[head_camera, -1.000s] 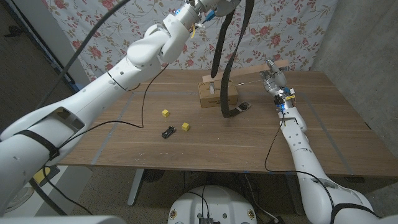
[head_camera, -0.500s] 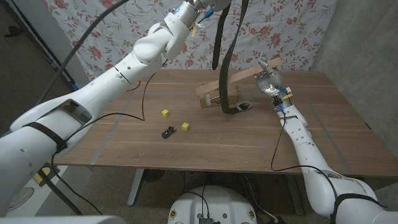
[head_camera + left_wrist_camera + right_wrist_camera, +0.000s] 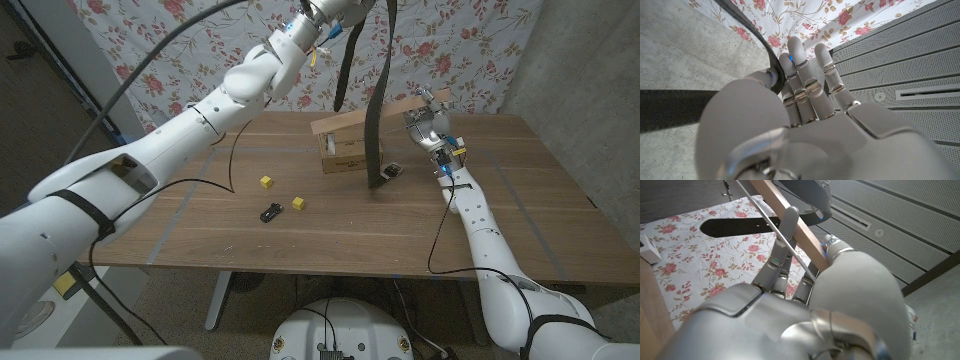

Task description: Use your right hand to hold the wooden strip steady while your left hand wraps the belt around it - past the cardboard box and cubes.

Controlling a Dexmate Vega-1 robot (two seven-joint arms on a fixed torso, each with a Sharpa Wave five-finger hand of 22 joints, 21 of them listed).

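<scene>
Risk sits mostly with the belt (image 3: 376,90) slipping, as we judge it. Our left hand (image 3: 325,10) is raised high at the top edge of the head view, and in the left wrist view a dark strap runs between its thumb and fingers (image 3: 805,75), so we read that hand as pinching the belt. The belt drops from those fingers in two strands, one crossing the wooden strip (image 3: 360,115). Our right hand (image 3: 425,122) has its fingers closed around the strip's far end, lifting it off the cardboard box (image 3: 345,155). If our left hand swings wide, the hanging strand could drag the strip out of the right fingers or catch the box. The two yellow cubes (image 3: 266,182) lie well apart from both hands.
</scene>
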